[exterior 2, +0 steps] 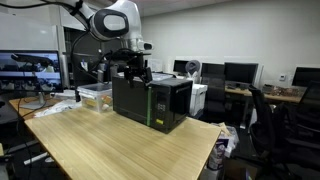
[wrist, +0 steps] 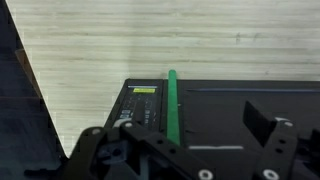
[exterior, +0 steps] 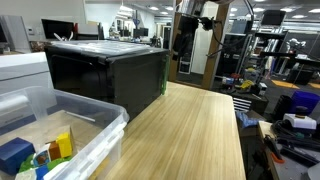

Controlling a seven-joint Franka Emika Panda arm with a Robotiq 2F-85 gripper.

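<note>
Gripper (exterior 2: 133, 68) hangs just in front of the black box (exterior 2: 150, 102); can't tell if touching. In wrist view its fingers (wrist: 97, 148) are spread apart w/ nothing btwn them. Box sits on wooden table (exterior 2: 100, 148), green strip (wrist: 172, 100) down its front. Clear plastic bin (exterior: 95, 125) w/ toys is just beside it.

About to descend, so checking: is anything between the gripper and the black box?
Nothing visible. The gripper hangs in front of the black box, by the green strip; the clear bin sits off to the side.
</note>
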